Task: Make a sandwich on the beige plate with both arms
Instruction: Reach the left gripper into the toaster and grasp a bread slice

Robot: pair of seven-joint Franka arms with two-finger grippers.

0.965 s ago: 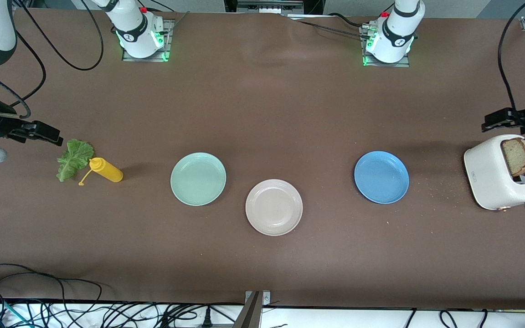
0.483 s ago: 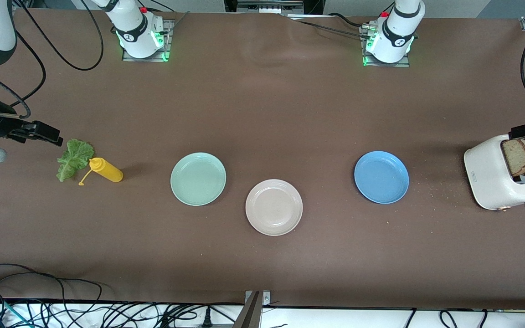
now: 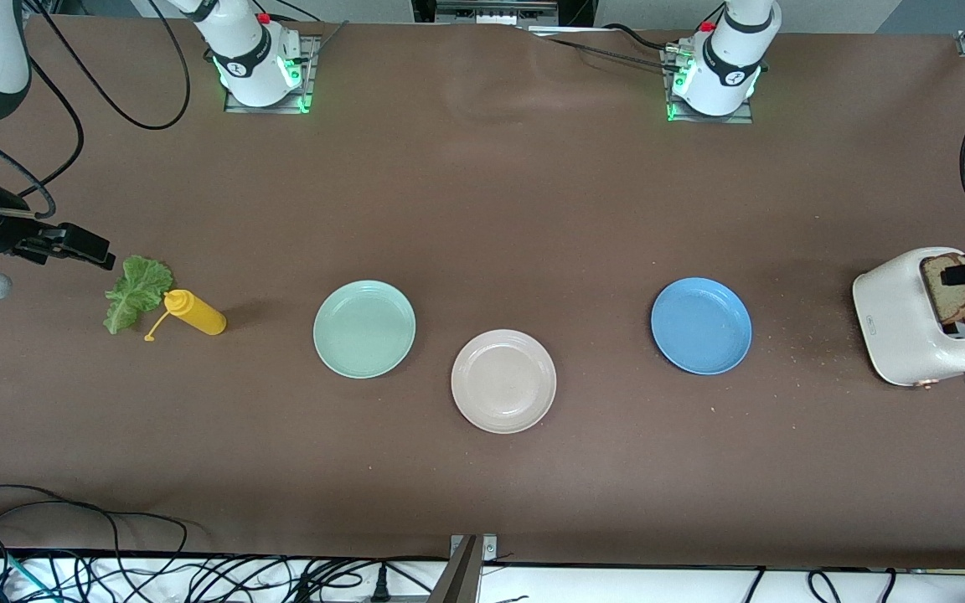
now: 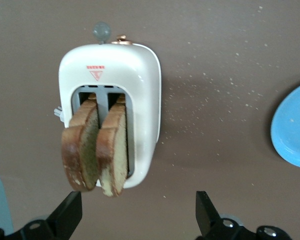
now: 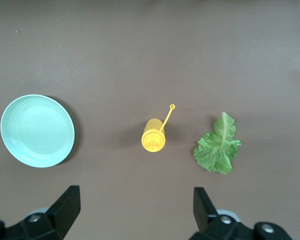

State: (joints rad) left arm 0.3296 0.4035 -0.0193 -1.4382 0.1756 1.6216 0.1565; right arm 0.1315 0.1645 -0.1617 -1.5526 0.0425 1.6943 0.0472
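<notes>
- The left tool [image 4: 135, 212], fingers spread wide and empty, hangs over the toaster [image 3: 910, 318]; I'd drop it squarely astride 1 of the 2 bread slices [image 4: 97, 150].
- The right tool [image 3: 76, 243], likewise open, waits above the lettuce [image 3: 135, 289].
- The beige plate [image 3: 503, 381] sits bare mid-surface, nearest the front camera.
- The left arm is mostly out of frame.

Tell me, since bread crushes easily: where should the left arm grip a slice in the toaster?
Probably the crust edge of a bread slice standing out of the white toaster, coming straight down from above. Both slices stand upright in their slots, so fingers should close across a slice's flat faces. The left end effector hangs open over them.
</notes>
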